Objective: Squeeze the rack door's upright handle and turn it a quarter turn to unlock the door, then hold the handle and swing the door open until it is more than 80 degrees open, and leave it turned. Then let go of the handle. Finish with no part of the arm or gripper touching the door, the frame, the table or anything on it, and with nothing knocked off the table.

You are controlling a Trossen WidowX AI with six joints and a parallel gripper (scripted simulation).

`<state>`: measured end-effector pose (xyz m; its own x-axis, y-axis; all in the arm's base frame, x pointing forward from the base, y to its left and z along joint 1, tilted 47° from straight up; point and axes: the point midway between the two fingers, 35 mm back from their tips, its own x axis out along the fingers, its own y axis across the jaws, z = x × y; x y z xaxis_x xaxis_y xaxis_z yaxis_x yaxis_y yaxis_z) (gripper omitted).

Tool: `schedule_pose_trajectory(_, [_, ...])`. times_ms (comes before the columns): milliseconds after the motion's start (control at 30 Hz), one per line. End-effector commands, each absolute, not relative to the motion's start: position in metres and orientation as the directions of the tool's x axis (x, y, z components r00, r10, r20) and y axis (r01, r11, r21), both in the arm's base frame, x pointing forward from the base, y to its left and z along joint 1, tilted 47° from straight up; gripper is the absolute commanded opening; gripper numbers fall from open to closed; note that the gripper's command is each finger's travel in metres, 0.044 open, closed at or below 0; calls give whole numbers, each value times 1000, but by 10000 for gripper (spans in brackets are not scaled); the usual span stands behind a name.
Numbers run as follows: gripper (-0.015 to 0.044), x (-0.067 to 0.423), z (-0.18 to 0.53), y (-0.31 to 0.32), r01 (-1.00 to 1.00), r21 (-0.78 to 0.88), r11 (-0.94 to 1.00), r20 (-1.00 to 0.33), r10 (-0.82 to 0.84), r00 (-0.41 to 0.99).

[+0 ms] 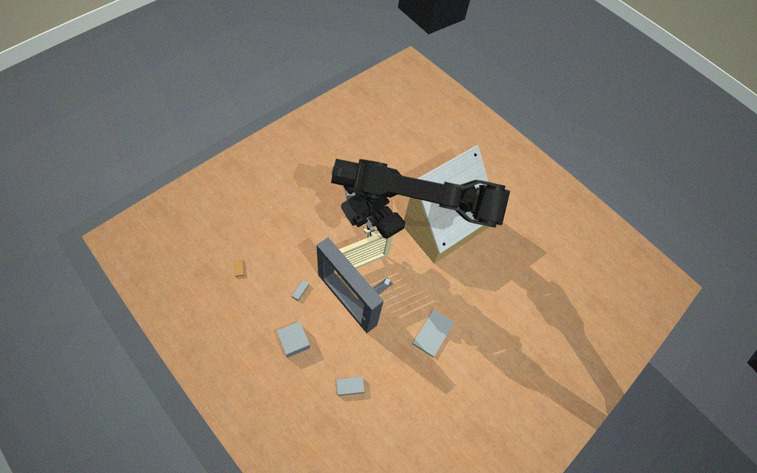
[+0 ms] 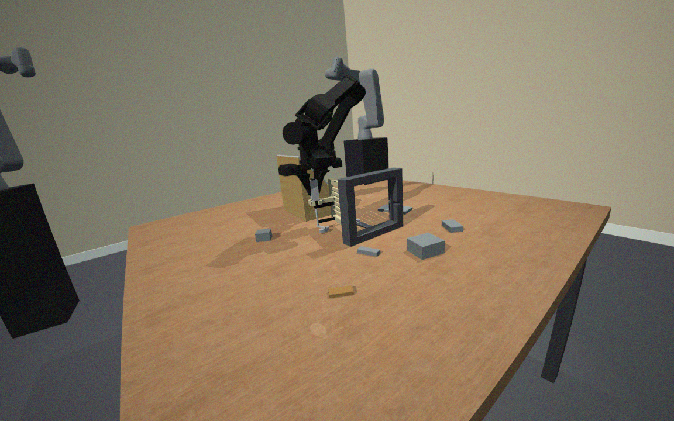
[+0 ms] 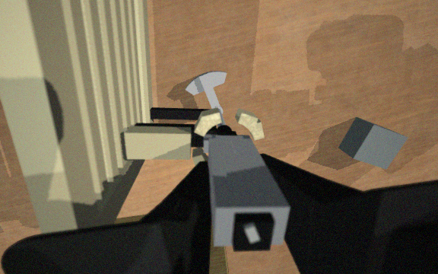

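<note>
Standing out from the dark frame [image 1: 372, 303] [image 2: 348, 211], the slatted door [image 1: 363, 251] [image 2: 336, 201] [image 3: 17, 95] is swung open; its upright handle [image 2: 314, 190] [image 3: 238, 171] is clasped by the gripper [image 1: 370, 226] [image 2: 315, 189] [image 3: 232, 165], with room left between door edge and wedge block [image 1: 428, 232] [image 2: 294, 193].

The arm [image 1: 425, 188] [image 2: 332, 107] is matte black, with chunky blocky joints and a rounded cap.

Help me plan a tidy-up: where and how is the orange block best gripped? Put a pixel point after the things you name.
Probably from straight above, at mid-length, one finger on each long side. The orange block [image 1: 238, 267] [image 2: 341, 292] lies flat, is low and longer than wide, and has no neighbour close beside it.
</note>
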<state>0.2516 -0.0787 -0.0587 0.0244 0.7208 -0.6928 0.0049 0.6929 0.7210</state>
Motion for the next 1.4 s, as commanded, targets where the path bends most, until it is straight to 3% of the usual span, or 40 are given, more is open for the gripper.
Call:
schedule_pose_trajectory(0, [16,255,-65,-84,-80,718,692,-692,721,22])
schedule_pose_trajectory(333, [16,263,-79,-98,-243,695,677,-693,720,22])
schedule_pose_trajectory(833, [16,263,-80,-99,-245,695,676,-693,720,22])
schedule_pose_trajectory(1167, [278,263,-80,-99,-245,695,676,-693,720,22])
schedule_pose_trajectory(1367, [288,263,-76,-103,-245,694,677,-694,720,23])
